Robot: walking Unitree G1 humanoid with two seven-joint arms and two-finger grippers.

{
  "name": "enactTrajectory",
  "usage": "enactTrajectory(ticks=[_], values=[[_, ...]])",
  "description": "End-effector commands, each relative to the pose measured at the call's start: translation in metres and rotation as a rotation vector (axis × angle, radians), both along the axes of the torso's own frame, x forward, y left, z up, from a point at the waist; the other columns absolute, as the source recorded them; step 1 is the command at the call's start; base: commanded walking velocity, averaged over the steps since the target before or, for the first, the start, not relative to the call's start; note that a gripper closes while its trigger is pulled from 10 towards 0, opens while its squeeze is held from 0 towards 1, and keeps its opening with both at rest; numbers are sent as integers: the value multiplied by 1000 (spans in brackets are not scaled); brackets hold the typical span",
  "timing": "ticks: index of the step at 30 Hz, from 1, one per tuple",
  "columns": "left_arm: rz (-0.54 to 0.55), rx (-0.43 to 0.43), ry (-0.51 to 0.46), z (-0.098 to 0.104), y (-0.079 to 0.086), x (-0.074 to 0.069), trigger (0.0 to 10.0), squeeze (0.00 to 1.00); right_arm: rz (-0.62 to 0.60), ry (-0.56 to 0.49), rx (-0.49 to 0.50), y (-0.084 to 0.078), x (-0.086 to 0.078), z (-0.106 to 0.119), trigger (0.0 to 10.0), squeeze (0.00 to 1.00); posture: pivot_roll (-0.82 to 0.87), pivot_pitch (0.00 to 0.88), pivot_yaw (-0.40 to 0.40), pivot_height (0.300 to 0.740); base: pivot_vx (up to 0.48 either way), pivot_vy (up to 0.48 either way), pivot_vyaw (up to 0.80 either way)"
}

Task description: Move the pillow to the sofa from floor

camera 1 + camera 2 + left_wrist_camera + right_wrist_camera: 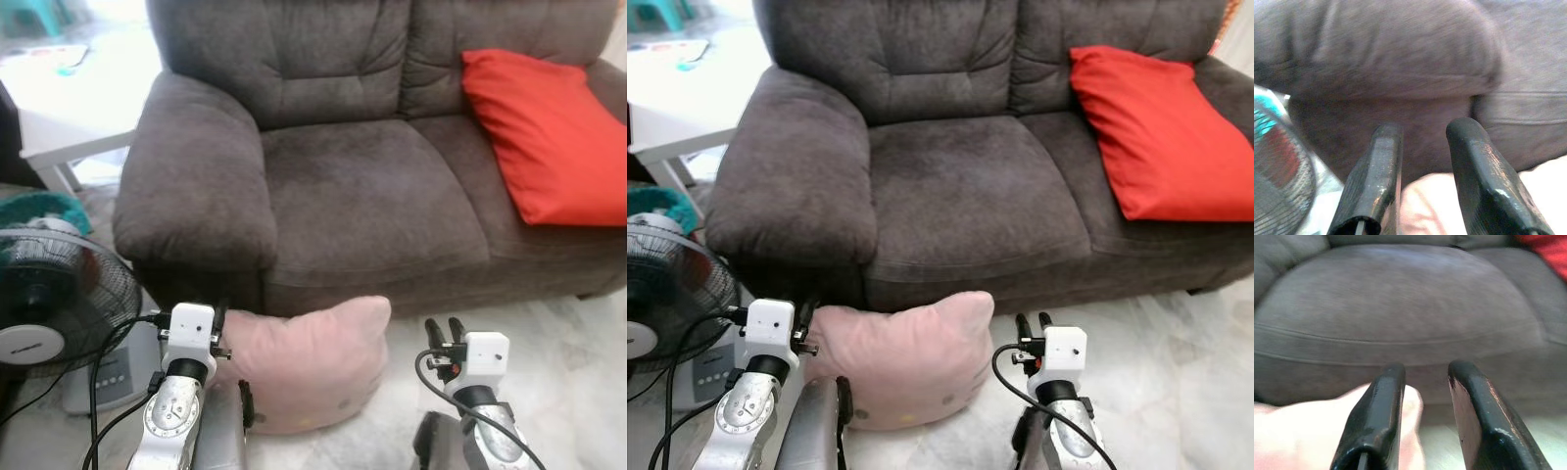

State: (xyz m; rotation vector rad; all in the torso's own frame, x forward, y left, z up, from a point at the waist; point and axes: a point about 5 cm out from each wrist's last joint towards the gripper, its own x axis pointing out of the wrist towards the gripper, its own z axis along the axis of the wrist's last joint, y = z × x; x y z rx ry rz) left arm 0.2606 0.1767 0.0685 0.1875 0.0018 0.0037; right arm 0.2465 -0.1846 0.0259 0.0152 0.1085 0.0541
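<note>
Two seats of the dark grey sofa (353, 186) are free except for a red cushion (549, 137) at its right end. On the floor (568, 362), against the sofa front, lies the pink pillow (309, 367), not yet lifted. Left gripper (221, 328) touches its left edge, right gripper (443, 331) hangs just beside its right; both jaws stand apart, holding nothing. Next they should close in on the pillow from both sides.
</note>
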Motion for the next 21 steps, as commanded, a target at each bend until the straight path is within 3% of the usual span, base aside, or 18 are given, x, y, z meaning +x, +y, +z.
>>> enactTrajectory(ticks=[1, 9, 21], values=[[-4, -16, 13, -2, -2, 0, 10000, 0, 2, 33, -6, -2, -5, -5, 10000, 0, 66, 52, -52, 494, 0, 0, 0], [2, -14, 17, -3, -1, 0, 10000, 0, 5, 38, -11, -3, -6, -8, 10000, 0, 68, 54, -53, 494, 0, 0, 0], [6, -10, 19, -3, -1, 0, 10000, 0, 32, 27, -24, 4, -5, -4, 10000, 0, 67, 54, -53, 494, 229, 0, 677]])
